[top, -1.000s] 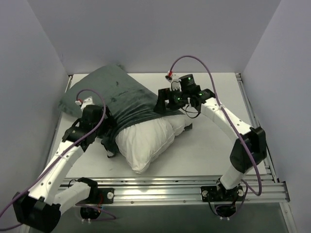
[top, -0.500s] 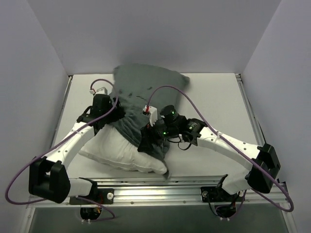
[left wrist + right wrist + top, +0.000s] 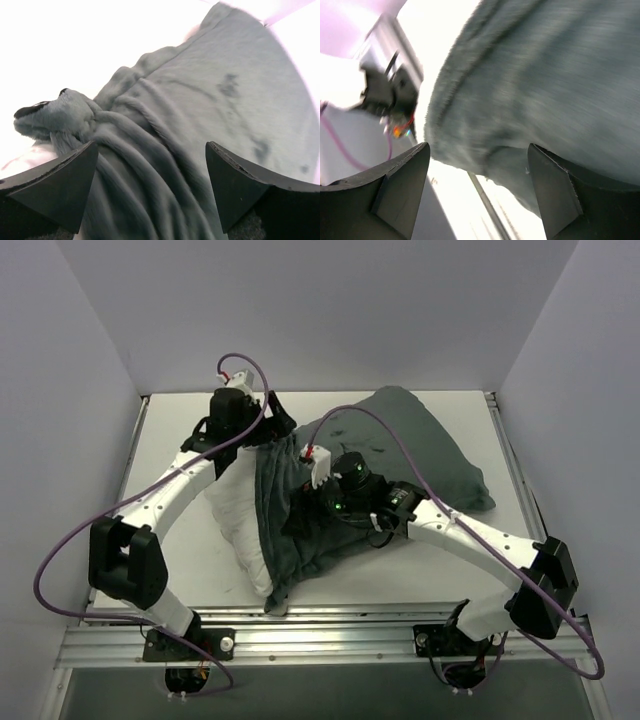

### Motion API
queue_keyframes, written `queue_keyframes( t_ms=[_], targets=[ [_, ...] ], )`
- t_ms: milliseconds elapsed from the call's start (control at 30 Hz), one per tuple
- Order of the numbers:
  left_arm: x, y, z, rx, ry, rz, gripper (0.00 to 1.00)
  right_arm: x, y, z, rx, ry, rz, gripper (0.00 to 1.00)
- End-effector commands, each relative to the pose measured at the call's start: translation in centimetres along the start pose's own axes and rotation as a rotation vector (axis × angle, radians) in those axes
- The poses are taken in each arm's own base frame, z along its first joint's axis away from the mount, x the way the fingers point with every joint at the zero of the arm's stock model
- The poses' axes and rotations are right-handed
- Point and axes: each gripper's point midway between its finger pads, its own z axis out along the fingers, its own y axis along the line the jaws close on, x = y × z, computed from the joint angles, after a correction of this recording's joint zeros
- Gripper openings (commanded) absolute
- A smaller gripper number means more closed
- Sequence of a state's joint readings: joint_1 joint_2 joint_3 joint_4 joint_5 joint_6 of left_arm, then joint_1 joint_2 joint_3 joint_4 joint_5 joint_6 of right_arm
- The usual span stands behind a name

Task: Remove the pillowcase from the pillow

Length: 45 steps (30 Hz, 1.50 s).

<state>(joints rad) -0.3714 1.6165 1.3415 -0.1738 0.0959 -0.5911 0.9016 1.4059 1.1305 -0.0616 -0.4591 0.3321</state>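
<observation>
Lying mid-surface (image 3: 380,575): pillowcase (image 3: 420,450), grey-green face up | pillow (image 3: 235,522) poking out white at its left end | left jaws spread wide over bunched fabric, gripping nothing | right jaws apart, cloth just beyond them, nothing pinched

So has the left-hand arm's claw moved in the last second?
Yes. The left gripper has travelled away from the front rail toward the back wall, its jaws open over the pillowcase.
</observation>
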Motion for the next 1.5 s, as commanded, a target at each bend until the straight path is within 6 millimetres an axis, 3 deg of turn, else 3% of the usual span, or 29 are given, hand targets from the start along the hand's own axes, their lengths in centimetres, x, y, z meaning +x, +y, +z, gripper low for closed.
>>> queue_keyframes(
  t_ms=[0, 133, 167, 233, 367, 533, 633, 767, 933, 1100, 1233, 1467],
  targets=[
    [-3.5, -1.7, -2.9, 0.022, -0.075, 0.024, 0.97, -5.1, -4.6, -2.8, 0.194, -0.206, 0.042, 0.75],
    [-2.5, 2.3, -7.1, -0.187, -0.08, -0.056, 0.97, -5.0, -8.8, -3.2, 0.3, -0.238, 0.108, 0.75],
    [-1.6, 3.3, -9.2, -0.226, -0.084, -0.061, 0.97, -5.0, -9.5, -3.2, 0.332, -0.244, 0.104, 0.75],
    [-1.4, 3.2, -12.6, -0.21, -0.118, -0.067, 0.97, -4.5, -10.8, -2.9, 0.37, -0.236, 0.112, 0.75],
    [3.1, 4.5, -16.8, -0.225, -0.01, -0.081, 0.97, -5.0, -13.9, -2.5, 0.459, -0.268, 0.16, 0.75],
    [9.9, 4.3, -19.4, -0.15, 0.214, -0.148, 0.97, -6.7, -16.6, -1.0, 0.509, -0.317, 0.222, 0.76],
    [12.9, 4.3, -20.4, -0.12, 0.3, -0.199, 0.97, -7.3, -17.2, 0.6, 0.495, -0.32, 0.236, 0.76],
    [14.6, 5.2, -21.6, -0.135, 0.32, -0.214, 0.97, -8.2, -18.4, 1.7, 0.514, -0.326, 0.23, 0.76],
    [16.1, 5.6, -22.3, -0.14, 0.356, -0.232, 0.96, -8.5, -20.6, 1.4, 0.542, -0.319, 0.221, 0.76],
    [15.4, 5.6, -22.3, -0.133, 0.325, -0.206, 0.96, -7.2, -23.5, -1.0, 0.589, -0.294, 0.22, 0.76],
    [14.8, 5.2, -21.3, -0.106, 0.299, -0.198, 0.96, -5.9, -24.8, -3.1, 0.625, -0.265, 0.208, 0.76],
    [14.3, 3.8, -17.7, -0.004, 0.296, -0.214, 0.98, -5.7, -24.6, -5.8, 0.629, -0.277, 0.197, 0.76]
  ],
)
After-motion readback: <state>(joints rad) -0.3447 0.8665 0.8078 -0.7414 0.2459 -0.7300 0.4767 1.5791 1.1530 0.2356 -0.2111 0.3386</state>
